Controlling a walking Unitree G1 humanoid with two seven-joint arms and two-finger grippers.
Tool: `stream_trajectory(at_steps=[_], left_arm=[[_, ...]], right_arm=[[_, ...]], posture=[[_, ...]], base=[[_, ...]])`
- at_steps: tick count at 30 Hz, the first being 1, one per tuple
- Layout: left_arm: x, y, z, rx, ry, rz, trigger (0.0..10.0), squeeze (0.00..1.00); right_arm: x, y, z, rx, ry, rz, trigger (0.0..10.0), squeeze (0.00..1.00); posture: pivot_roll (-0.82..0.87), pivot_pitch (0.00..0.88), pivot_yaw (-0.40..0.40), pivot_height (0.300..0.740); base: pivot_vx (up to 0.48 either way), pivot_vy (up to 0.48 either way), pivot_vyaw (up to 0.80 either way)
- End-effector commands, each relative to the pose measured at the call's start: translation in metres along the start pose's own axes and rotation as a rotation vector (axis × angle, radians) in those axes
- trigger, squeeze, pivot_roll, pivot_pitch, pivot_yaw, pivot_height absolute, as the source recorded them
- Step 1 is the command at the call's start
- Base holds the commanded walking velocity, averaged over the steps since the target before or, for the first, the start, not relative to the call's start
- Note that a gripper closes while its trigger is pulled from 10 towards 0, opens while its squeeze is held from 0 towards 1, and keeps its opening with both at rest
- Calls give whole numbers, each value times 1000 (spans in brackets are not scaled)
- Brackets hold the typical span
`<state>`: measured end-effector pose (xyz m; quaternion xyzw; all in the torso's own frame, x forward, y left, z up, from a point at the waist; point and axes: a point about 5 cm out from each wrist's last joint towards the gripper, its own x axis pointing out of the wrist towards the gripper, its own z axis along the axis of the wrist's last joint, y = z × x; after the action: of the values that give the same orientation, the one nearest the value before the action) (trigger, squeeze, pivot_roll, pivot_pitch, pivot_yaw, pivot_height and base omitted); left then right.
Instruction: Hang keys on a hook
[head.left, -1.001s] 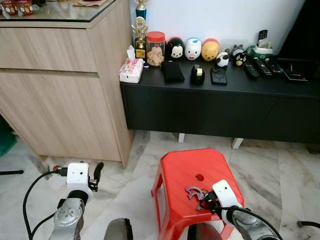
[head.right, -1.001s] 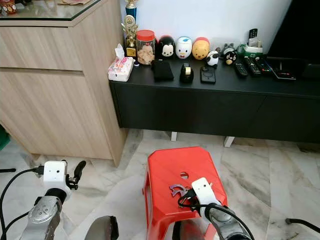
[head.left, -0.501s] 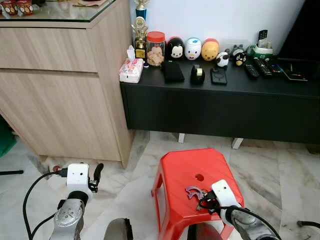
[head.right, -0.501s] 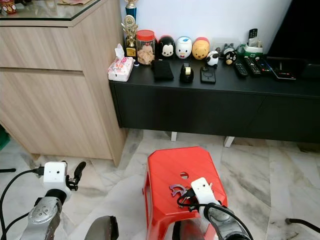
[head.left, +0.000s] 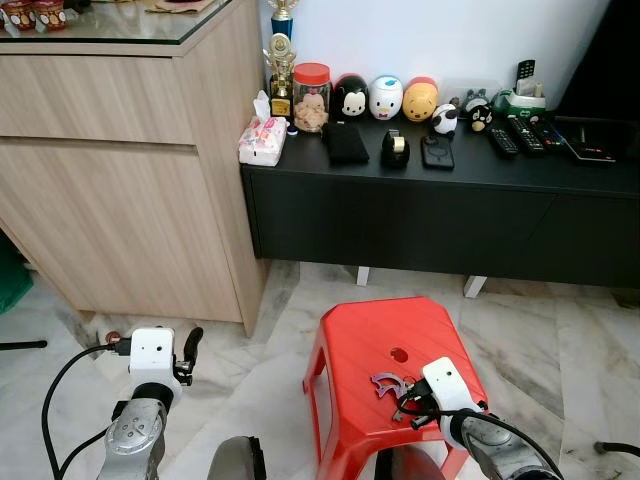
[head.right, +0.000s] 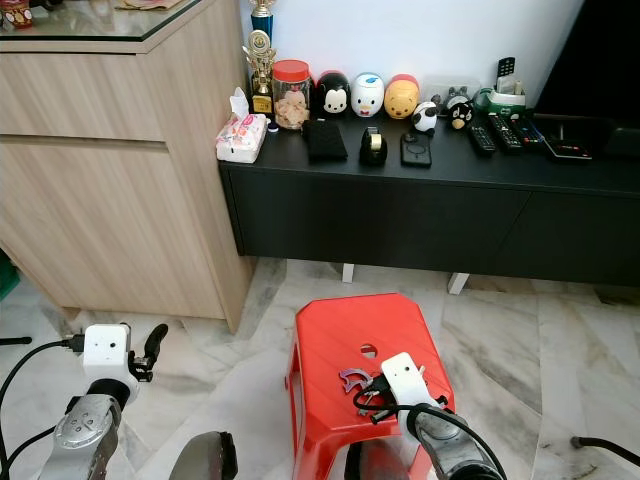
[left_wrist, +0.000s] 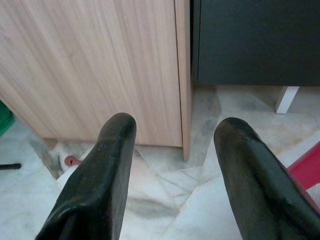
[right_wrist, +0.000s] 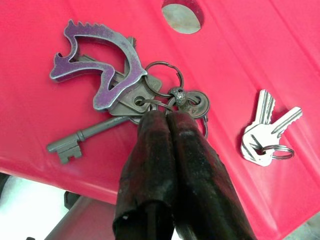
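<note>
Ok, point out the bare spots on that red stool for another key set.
The red stool is bare behind its centre hole. Crowded toward the front: the key bunch, a smaller key pair and the right gripper.

Right gripper (right_wrist: 167, 117) closed; left gripper (left_wrist: 172, 132) agape.

Your right gripper (right_wrist: 167, 120) has its fingers pressed together on the key bunch (right_wrist: 125, 97) lying on the red stool (right_wrist: 60, 135). Two loose keys (right_wrist: 265, 132) lie at three o'clock.
</note>
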<state>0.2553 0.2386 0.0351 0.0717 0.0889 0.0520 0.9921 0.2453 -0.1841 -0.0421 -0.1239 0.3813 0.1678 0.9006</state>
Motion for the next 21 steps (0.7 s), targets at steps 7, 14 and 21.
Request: stream_trajectory(at_steps=[7, 14, 21], left_arm=[[0, 3, -1, -1, -3, 22, 10000, 0], [-1, 1, -4, -4, 4, 21, 10000, 0], [-1, 0, -4, -4, 5, 20, 10000, 0]], right_arm=[[-5, -23, 38, 7, -207, -121, 0, 0], [-9, -28, 45, 27, -282, -151, 0, 0], [-7, -24, 32, 9, -209, -134, 10000, 0]], posture=[[5, 0, -72, 613], [-4, 0, -73, 613], [-3, 0, -76, 613]], base=[[0, 0, 0], [0, 0, 0], [0, 0, 0]])
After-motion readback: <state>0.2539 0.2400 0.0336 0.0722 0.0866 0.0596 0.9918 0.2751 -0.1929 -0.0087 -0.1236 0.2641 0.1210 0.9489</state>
